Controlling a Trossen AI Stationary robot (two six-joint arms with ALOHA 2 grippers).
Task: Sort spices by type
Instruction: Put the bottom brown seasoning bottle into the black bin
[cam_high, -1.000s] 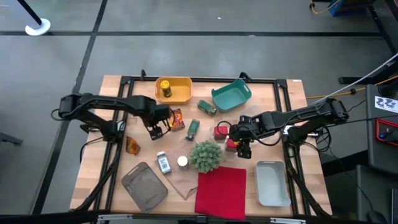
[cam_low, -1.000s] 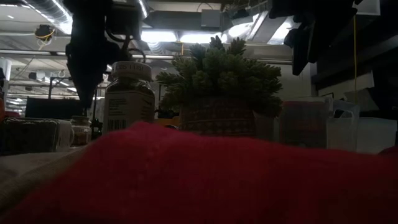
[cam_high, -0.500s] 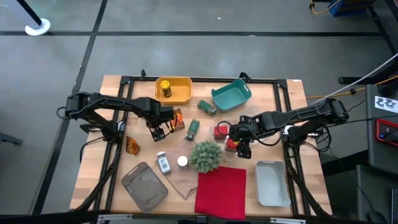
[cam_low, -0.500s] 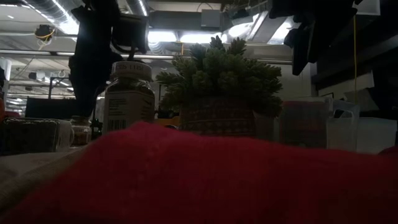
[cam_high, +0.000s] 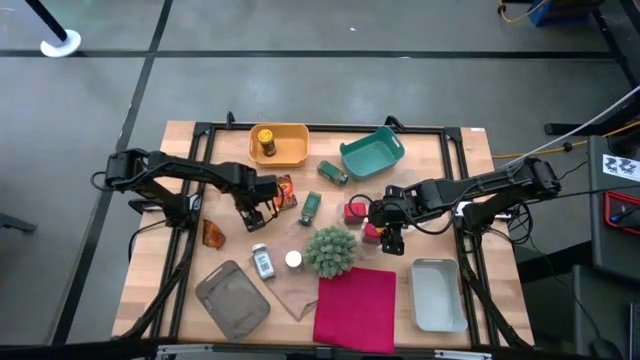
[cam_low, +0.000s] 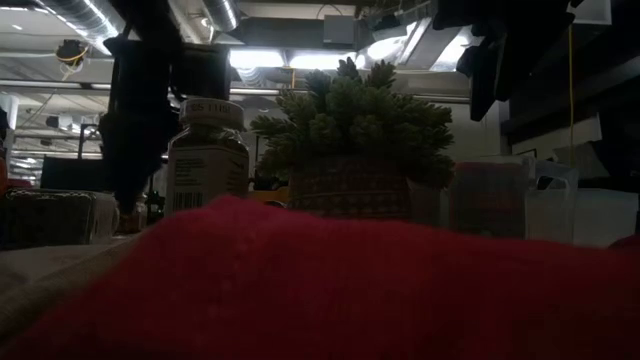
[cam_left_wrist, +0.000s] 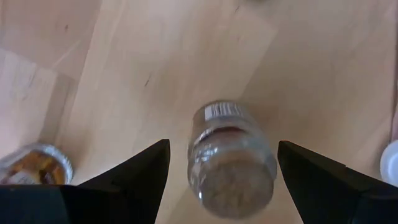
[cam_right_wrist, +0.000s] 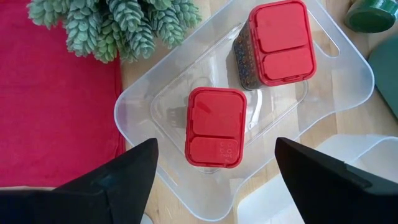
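My left fingers (cam_left_wrist: 217, 180) hang spread wide over a clear jar (cam_left_wrist: 231, 159) standing on the tabletop (cam_left_wrist: 155, 56); it could tip over if one finger lands first. My right fingers (cam_right_wrist: 214, 177), also wide, hover over two red tins (cam_right_wrist: 216, 126).

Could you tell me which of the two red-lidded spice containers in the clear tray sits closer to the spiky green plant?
The lower red-lidded container, nearer the right tool; the other red-lidded container stands at the tray's far side.
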